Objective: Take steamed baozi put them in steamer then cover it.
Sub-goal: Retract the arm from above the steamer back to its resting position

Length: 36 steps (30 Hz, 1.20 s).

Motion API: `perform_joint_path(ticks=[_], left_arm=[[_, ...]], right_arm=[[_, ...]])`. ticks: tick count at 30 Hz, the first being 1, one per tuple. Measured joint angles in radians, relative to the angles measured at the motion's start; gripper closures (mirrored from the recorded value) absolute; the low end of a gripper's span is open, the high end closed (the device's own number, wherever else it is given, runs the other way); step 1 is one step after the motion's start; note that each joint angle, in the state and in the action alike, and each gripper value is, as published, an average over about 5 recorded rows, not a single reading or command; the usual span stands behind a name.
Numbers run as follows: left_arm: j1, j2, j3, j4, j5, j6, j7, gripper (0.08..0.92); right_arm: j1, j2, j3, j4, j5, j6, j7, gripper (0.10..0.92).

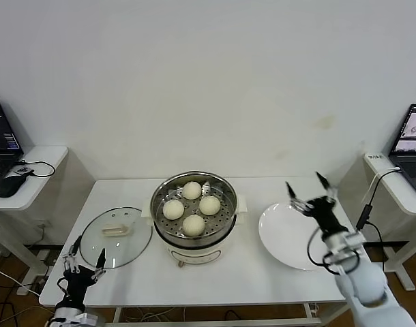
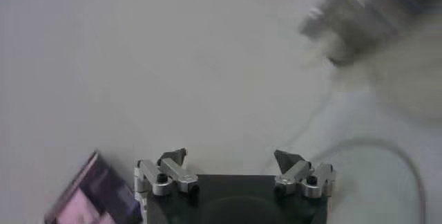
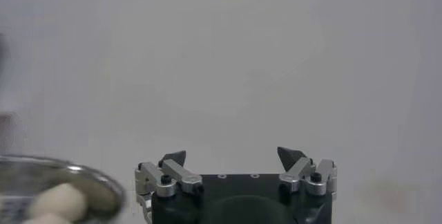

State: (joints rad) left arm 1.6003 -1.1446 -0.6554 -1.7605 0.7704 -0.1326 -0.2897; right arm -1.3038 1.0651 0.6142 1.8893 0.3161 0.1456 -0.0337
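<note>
Several cream-white baozi (image 1: 191, 207) sit on the perforated tray inside the steel steamer (image 1: 194, 235) at the table's middle. The steamer's rim and a baozi (image 3: 59, 201) also show in the right wrist view. The glass cover (image 1: 116, 236) with its cream handle lies flat on the table to the steamer's left. My left gripper (image 1: 89, 259) is open and empty at the table's front left corner, just in front of the cover. My right gripper (image 1: 305, 185) is open and empty, raised above the white plate (image 1: 283, 238).
The white plate lies right of the steamer. Side desks hold a laptop and a mouse (image 1: 10, 184) at far left and a laptop (image 1: 412, 139) at far right. A cable (image 1: 368, 201) hangs by the right desk.
</note>
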Motion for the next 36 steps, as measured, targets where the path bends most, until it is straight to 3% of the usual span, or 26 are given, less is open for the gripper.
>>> perform_joint_path(ticks=[12,36], left_arm=[[-0.123,0.026,0.038,0.155,0.326,-0.022,0.015,0.177],[-0.406,0.051,0.095,0.431,0.439,-0.035,0.056,0.177]], right_arm=[[-0.190,0.082,0.178,0.028,-0.023,0.066,0.011,0.203],[-0.309,0.148,0.252,0.030,-0.046,0.107,0.008,0.203]])
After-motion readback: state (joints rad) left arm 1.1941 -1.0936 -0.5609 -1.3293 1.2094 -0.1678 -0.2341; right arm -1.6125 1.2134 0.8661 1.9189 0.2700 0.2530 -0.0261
